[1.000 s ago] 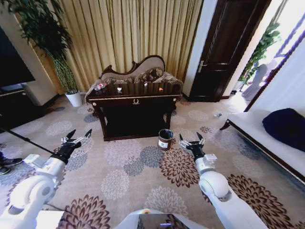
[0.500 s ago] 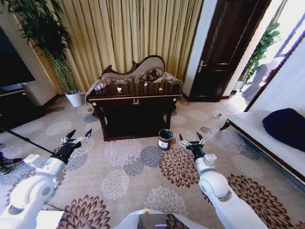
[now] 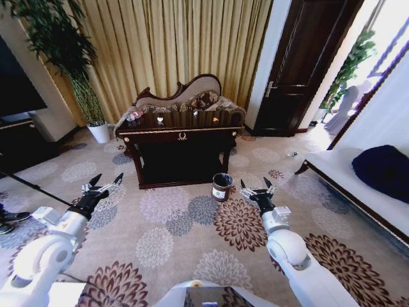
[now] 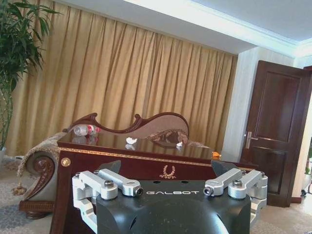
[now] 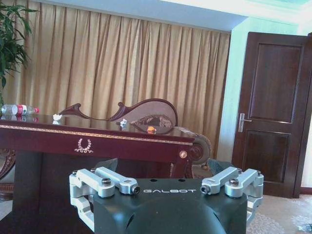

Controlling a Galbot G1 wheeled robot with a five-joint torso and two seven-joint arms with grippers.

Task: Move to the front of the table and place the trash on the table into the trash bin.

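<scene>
Looks like a fancy living room in a home. Floral carpet [image 3: 192,224] all over, long gold curtains [image 3: 172,45] on the far wall, a carved-back sofa [image 3: 185,96] behind a dark glossy table [image 3: 182,128], dark wooden door [image 3: 307,57] far right, tall potted plant [image 3: 64,51] far left.

Both arms reach forward, at about table-top height, short of the table [image 3: 182,135]. The left gripper [image 3: 102,184] hangs off the table's left front corner, jaws spread and empty. The right gripper [image 3: 257,187] hangs off its right front corner, jaws likewise spread.
</scene>
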